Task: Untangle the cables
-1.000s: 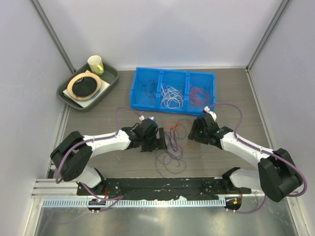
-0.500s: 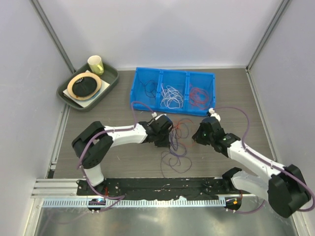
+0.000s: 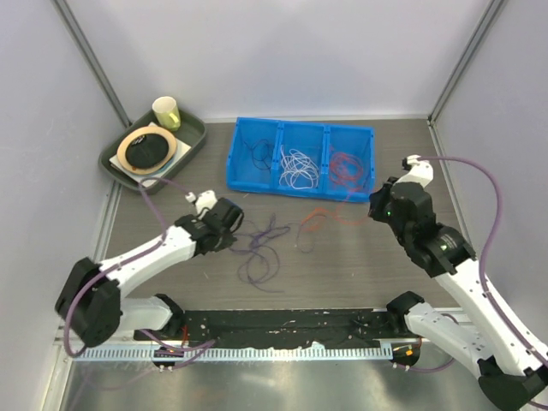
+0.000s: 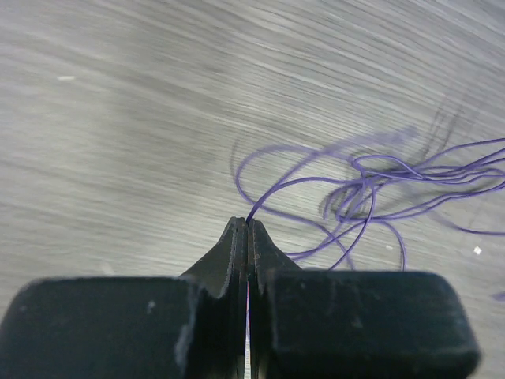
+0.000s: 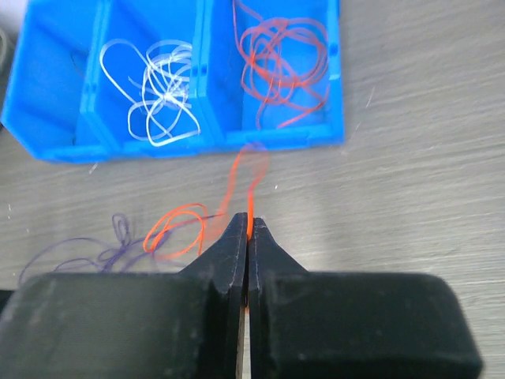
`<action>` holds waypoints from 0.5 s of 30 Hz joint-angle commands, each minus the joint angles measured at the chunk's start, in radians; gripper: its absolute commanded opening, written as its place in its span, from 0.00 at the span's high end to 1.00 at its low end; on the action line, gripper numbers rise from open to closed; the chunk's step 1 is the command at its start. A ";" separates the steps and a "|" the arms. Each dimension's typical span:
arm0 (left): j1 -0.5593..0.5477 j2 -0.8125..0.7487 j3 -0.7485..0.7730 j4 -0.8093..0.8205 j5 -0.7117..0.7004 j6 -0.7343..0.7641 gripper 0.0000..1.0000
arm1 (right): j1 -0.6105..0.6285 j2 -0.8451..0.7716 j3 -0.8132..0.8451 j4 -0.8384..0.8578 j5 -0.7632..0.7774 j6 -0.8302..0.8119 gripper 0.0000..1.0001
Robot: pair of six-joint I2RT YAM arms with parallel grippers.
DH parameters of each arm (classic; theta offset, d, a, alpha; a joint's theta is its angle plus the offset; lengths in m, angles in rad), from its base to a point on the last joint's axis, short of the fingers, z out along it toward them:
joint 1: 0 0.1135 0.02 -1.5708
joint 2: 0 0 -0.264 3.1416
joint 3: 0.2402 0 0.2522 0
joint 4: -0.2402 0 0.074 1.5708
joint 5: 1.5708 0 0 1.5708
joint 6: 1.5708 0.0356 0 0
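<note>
Grey table [image 3: 360, 265], left hand [image 4: 248, 223] clamped on purple cable [image 4: 364, 178], right hand [image 5: 248, 221] clamped on orange cable [image 5: 249, 209]

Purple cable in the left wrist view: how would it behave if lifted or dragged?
Probably very floppy: the purple cable lies in loose curls beyond the shut left gripper. It is thread-thin, so likely light and should trail rather than resist. Its loops bunch together, so they may drag as one clump.

Open tabletop [image 3: 360, 274] gives passage at centre, crossed only by loose purple cables [image 3: 257, 244] and an orange cable [image 3: 310, 223]. The blue bin [image 3: 257, 183] bounds the far side and the tray [image 3: 193, 128] the far-left corner; side walls [image 3: 43, 171] close both flanks.
</note>
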 commanded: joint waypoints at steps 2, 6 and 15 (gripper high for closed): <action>0.117 -0.189 -0.089 -0.108 -0.097 -0.016 1.00 | 0.002 -0.061 0.178 -0.106 0.099 -0.086 0.99; 0.160 -0.283 -0.090 -0.172 -0.148 -0.011 1.00 | 0.001 -0.067 0.301 -0.103 0.100 -0.126 0.99; 0.176 -0.310 -0.090 -0.206 -0.159 -0.003 1.00 | 0.002 0.120 0.568 -0.082 0.129 -0.230 0.99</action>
